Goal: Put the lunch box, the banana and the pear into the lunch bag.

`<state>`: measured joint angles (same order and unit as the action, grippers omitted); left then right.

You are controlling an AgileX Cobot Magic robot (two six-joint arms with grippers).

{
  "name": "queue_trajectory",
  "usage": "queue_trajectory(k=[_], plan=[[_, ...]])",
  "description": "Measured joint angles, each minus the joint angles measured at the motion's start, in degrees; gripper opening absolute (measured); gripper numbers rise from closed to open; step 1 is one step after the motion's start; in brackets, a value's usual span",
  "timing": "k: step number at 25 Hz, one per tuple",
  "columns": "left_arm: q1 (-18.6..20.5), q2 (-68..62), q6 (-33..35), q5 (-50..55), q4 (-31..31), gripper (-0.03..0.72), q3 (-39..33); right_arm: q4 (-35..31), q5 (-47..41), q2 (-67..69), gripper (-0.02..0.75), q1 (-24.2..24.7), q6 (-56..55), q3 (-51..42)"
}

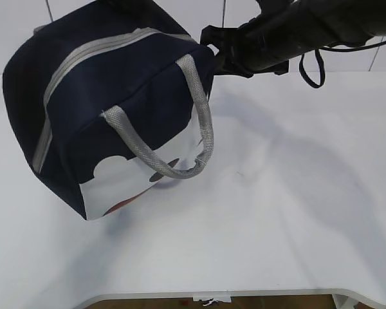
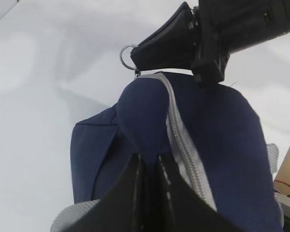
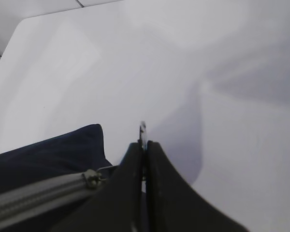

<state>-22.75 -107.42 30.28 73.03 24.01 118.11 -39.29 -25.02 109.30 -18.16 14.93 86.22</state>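
The right hand (image 3: 144,147) pinches the ring pull (image 2: 127,56) of the lunch bag (image 1: 109,109), its zipper (image 2: 183,145) drawn closed; the left hand (image 2: 149,166), fingers pressed together, grips navy fabric at the opposite end; the bag hangs tilted above the white counter (image 1: 296,212).

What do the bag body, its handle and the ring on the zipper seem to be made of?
Bag: navy woven fabric, matte, judging by its soft folds. Handle: grey webbing with a coarse weave that shows clearly. Ring: probably metal, thin and shiny, pinched by the right gripper. The left gripper pinches the cloth.
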Motion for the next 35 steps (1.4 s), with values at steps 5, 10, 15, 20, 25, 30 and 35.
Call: queue_trajectory(k=[5,10,15,20,25,30,35], plan=[[0.0,0.0,0.0,0.0,0.0,0.016,0.0,-0.1,0.0,0.0,0.001,0.0,0.0,0.0],[0.0,-0.63,0.0,0.0,0.26,0.015,0.0,0.42,-0.08,0.0,0.003,0.0,0.35,0.0],[0.0,-4.39,0.0,-0.15,0.62,0.015,0.0,0.95,-0.08,0.0,0.051,0.14,0.57,0.0],[0.0,-6.8,0.0,-1.34,1.22,0.015,0.21,0.95,-0.08,0.0,0.225,0.14,0.84,0.0],[0.0,-8.24,0.0,-1.92,1.22,0.015,0.21,4.2,-2.04,-0.28,0.374,0.14,1.07,0.0],[0.0,-9.59,0.0,-1.92,1.11,0.015,0.44,13.01,-8.36,-3.52,0.391,0.14,1.22,0.0],[0.0,-10.06,-2.51,-2.05,-1.45,0.016,0.53,20.82,-18.65,-7.12,0.393,0.14,-0.16,0.28]])
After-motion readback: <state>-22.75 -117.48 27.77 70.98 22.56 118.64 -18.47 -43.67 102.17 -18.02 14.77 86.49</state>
